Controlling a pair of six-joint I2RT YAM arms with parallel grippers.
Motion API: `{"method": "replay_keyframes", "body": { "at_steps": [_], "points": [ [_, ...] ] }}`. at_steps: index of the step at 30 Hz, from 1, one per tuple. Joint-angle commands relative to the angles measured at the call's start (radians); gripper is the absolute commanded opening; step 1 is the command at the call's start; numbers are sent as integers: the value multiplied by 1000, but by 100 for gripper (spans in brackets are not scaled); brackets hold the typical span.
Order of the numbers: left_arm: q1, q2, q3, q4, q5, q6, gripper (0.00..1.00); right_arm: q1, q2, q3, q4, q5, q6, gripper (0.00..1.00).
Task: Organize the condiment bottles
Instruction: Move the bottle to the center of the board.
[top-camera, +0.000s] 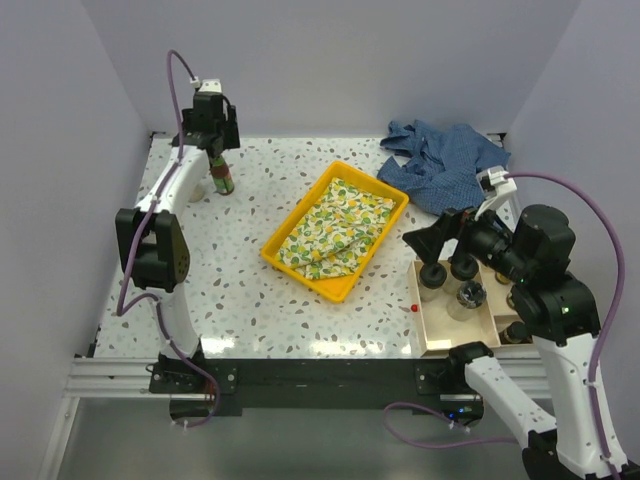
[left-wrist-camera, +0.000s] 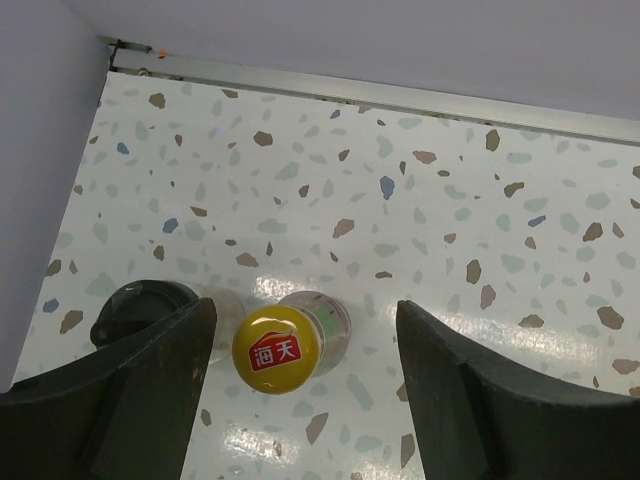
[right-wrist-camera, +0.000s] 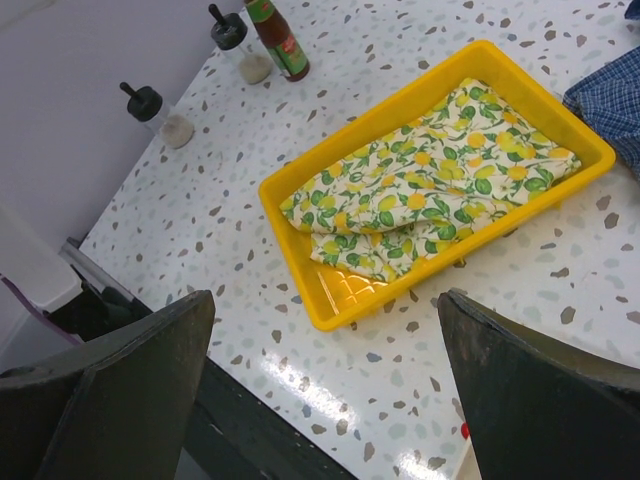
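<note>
Pick step: left fingers (left-wrist-camera: 140, 390) straddled yellow-capped bottle (left-wrist-camera: 277, 349), spread, no contact; right fingers (right-wrist-camera: 110, 390) spread, empty; next needed centring, then closing

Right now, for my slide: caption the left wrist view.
Open left gripper over yellow-capped bottle, black-lidded jar beside.

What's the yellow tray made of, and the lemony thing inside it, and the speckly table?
Yellow tray: probably plastic, glossy; light glints on its smooth floor. Lemon-print cloth: soft matte fabric, folded and creased. Table: shiny speckled top with bright reflections, stone or patterned laminate, I cannot tell which.
</note>
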Motion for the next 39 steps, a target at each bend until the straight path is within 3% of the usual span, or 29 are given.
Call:
{"method": "replay_keyframes", "body": {
  "at_steps": [1,8,15,20,31,39],
  "points": [
    [7,-23,-32,41,1,13,78,1,-3,-14,27,-1,3,98],
    [7,-9,-63,45,-1,37,67,1,0,-19,16,24,13,98],
    [7,-59,-101,84,28,66,21,3,-6,-13,-24,51,-1,99],
    [4,-102,-149,63,34,64,0,1,-17,-31,-22,53,-1,99],
    [-43,-473,-445,-83,53,3,0,1,-46,-51,-31,30,-11,98],
    [-266,-769,-672,-258,103,-114,0,3,-69,-83,-24,-1,3,98]
  ]
}}
